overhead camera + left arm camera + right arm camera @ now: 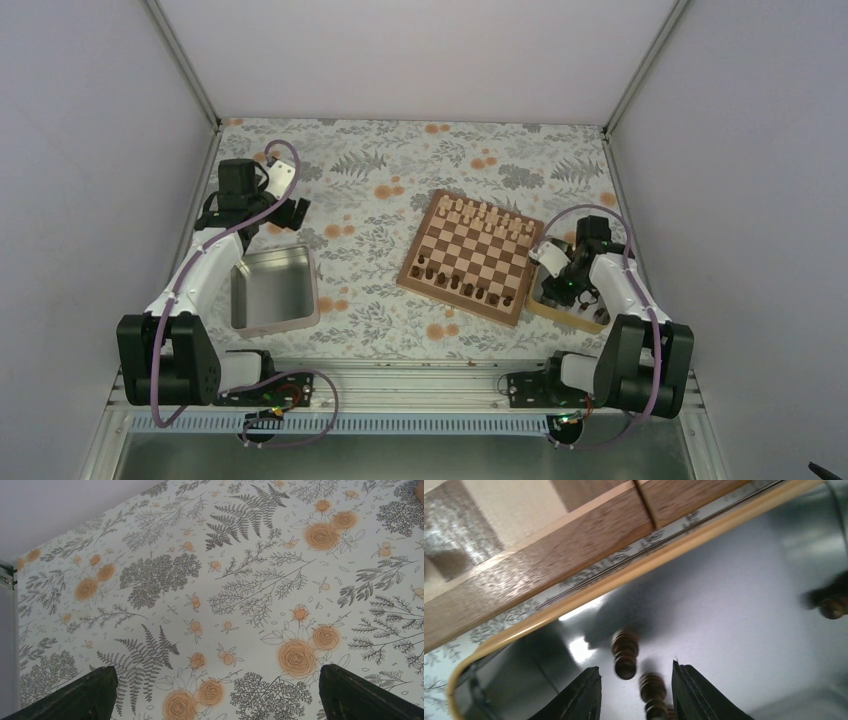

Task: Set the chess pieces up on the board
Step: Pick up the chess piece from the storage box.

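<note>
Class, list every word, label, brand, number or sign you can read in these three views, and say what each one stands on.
None: no readable text shows in any view.
The board has only plain checks and a plain border, with no letters or numbers along its edges.
The grey tin and the floral cloth carry no print or label.

The top camera looks down from behind over the whole table [380, 170]; the left wrist views its floral top closely, the right wrist the board [549, 575] edge and tray [734, 580], both visible overhead.
</note>
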`<state>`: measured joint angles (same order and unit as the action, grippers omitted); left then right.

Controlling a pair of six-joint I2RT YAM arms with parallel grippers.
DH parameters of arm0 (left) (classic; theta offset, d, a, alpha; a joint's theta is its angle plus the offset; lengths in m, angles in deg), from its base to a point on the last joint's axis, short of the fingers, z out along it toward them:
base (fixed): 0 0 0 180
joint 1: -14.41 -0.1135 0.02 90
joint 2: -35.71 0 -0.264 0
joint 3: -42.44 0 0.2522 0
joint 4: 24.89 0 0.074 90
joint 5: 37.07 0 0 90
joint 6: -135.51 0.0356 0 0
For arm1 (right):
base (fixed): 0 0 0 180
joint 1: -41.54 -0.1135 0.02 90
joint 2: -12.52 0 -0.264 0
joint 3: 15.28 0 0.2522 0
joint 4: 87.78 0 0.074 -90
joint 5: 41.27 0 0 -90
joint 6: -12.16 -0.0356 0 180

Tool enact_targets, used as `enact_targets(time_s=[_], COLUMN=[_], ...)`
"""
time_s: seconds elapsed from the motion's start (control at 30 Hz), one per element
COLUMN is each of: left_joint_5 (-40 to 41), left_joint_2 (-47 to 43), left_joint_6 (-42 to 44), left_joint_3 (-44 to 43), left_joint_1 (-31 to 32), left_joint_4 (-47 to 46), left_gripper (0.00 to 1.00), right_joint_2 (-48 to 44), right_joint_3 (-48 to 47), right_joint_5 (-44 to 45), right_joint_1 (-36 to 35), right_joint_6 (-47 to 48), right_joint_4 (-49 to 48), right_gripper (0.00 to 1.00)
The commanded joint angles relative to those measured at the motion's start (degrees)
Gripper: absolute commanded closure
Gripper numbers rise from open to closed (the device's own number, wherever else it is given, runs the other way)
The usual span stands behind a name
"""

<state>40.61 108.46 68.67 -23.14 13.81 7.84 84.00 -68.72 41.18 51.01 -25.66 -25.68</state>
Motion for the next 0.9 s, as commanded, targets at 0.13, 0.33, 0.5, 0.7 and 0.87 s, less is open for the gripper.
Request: enact_targets(time_s=[0.13,0.33,0.5,0.7,0.87], left_joint_5=[-1.38,-1.53,-1.81,-1.66,-1.76], left_joint_2=[-0.40,0.18,0.59,0.51,0.54], left_joint_6=[0.22,0.40,0.37,0.40,0.38], left_joint_3=[0.36,0.41,0.18,0.21,0.09], left_joint_1=[-0.28,-0.28,-0.28,-0.25,-0.28], left_joint_4=[-0.30,-0.26,-0.28,-0.33,-0.41], left_gripper=[0.00,0.00,0.00,0.00,0.00], right_joint_2=[2.39,3.10,3.22,2.16,-0.85], right_joint_3=[0.92,0.32,-0.02,-1.67,-5.07], right_joint_5=[1.82,0.90,0.73,1.10,0.53], right_joint_1=[0.35,0.37,0.35,0.37,0.31], right_joint_6=[-1.67,-1.56,-1.54,-1.67,-1.29], right_joint_4=[-4.70,-3.23,-2.55,-1.03,1.88], right_gripper=[0.63,0.67,0.75,0.88,0.91])
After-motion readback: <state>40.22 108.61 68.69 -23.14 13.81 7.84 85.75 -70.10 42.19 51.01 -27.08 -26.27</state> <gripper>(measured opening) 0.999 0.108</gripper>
